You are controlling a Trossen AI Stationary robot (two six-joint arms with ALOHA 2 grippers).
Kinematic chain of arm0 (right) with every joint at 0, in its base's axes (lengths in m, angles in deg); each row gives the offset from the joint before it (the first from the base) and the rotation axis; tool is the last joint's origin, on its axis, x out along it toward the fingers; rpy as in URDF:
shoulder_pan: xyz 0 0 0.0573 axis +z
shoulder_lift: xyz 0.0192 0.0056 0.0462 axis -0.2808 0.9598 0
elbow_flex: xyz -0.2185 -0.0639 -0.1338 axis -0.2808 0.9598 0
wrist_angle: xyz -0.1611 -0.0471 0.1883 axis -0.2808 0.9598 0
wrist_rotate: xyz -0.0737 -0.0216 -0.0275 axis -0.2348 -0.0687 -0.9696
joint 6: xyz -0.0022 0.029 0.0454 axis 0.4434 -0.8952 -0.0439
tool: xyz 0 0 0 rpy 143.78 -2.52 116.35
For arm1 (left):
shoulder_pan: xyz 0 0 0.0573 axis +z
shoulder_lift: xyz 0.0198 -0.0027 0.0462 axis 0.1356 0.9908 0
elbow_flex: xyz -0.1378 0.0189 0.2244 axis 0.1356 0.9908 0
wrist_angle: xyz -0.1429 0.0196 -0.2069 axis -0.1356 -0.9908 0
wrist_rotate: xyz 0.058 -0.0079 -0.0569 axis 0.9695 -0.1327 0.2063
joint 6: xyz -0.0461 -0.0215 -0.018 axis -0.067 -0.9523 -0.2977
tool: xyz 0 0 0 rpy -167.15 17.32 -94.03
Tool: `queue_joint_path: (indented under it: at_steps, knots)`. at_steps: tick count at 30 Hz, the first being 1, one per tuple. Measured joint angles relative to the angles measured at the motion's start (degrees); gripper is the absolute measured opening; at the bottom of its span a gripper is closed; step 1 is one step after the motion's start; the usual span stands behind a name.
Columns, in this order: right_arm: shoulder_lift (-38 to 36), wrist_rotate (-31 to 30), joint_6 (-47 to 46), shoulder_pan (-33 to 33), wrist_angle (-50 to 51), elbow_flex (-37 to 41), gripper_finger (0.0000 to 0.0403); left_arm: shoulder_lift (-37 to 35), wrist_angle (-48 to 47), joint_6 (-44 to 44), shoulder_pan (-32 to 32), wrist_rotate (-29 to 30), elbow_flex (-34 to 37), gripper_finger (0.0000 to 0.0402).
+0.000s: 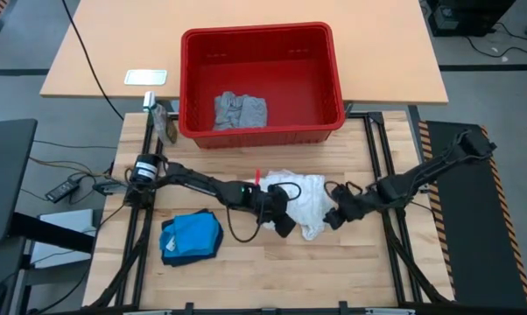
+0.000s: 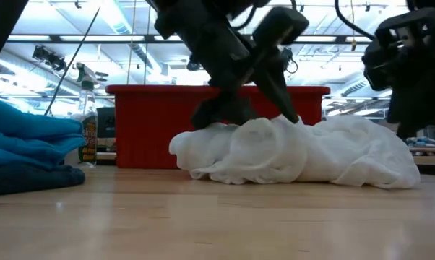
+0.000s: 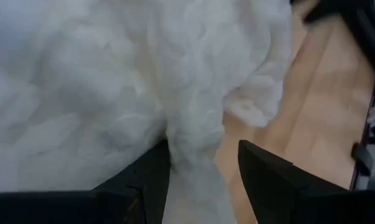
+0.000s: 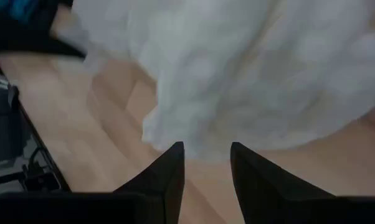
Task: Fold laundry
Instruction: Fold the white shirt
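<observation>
A crumpled white garment (image 1: 305,197) lies mid-table. My left gripper (image 1: 285,219) is at its left side, open, with a fold of the cloth between its fingers (image 3: 203,168). My right gripper (image 1: 335,216) is open at the garment's right side. Only bare wood shows between its fingertips (image 4: 206,155), and the cloth's edge (image 4: 187,140) lies just beyond them. A folded bright blue garment (image 1: 192,238) rests on the table near the front left. A light grey garment (image 1: 239,111) lies in the red basket (image 1: 262,39). My left gripper comes at the white garment slanting down from the table's left. A narrow fold at the garment's edge (image 3: 194,168) runs between the open fingers and lies against one finger (image 3: 155,177). The other finger (image 3: 262,177) stands apart from it. The garment rests on the table.
The red basket stands at the table's far edge. A spray bottle (image 1: 163,122) stands at its left. Bare wood (image 1: 272,280) runs along the near edge, between and in front of the garments.
</observation>
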Motion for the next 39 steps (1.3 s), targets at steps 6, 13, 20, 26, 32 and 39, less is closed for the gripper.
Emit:
queue_joint_path:
  at_steps: [6, 13, 20, 26, 32, 39]
  knots:
    - [7.8, -8.2, -3.7, 4.5, -6.9, -0.1, 0.0128, 2.0, 0.6, 2.3, 1.2, 0.1, 0.0, 0.0163]
    - [18.7, -11.5, -3.3, 2.2, -10.3, 0.0, 0.0084, 1.3, -2.8, 8.9, 3.1, -0.1, 0.0, 0.0027]
    - [12.7, -5.0, 1.4, 4.8, 6.7, -8.2, 0.0008, -12.1, -15.7, 15.0, 3.9, -3.0, 0.0, 0.0005]
    - [7.4, -13.0, 1.2, 7.9, 50.3, -29.7, 0.0004, -31.0, -22.4, 17.0, 3.9, -1.3, 0.0, 0.0003]
    - [7.2, -23.7, 3.2, 10.5, 70.1, -54.3, 0.0002, -46.9, -22.2, 22.3, 3.9, 1.1, 0.0, 0.0001]
    - [7.1, -32.8, 13.0, 10.5, 69.8, -70.1, 0.0001, -55.7, -24.5, 25.9, 2.1, 1.7, -0.1, 0.0001]
